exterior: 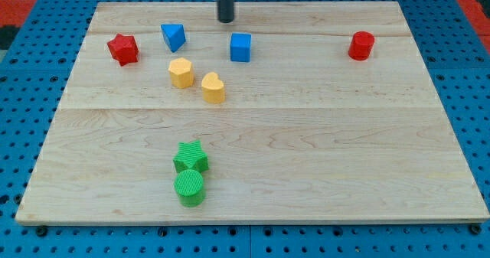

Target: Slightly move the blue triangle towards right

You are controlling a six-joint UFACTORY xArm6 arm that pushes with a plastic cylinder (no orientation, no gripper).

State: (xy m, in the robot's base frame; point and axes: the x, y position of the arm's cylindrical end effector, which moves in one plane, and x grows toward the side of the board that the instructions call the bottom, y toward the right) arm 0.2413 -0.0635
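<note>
Here, my tip (226,19) touching nothing, near blue cube (173,37)

A pale wooden worktop (321,158) lies on a blue pegboard (23,82) dotted with holes. At about ten o'clock on the worktop sits a red star block (122,49). Near twelve o'clock stands a blue cube (240,47). Just below and toward eleven o'clock, a yellow hexagon block (181,73) and a yellow heart-shaped block (213,88) sit near each other, apart, the heart lying at four o'clock from the hexagon. At two o'clock, well apart from the rest, stands a red cylinder (361,45). Toward seven o'clock a green star block (191,158) touches a green cylinder (189,187), the cylinder at six o'clock from the star.
</note>
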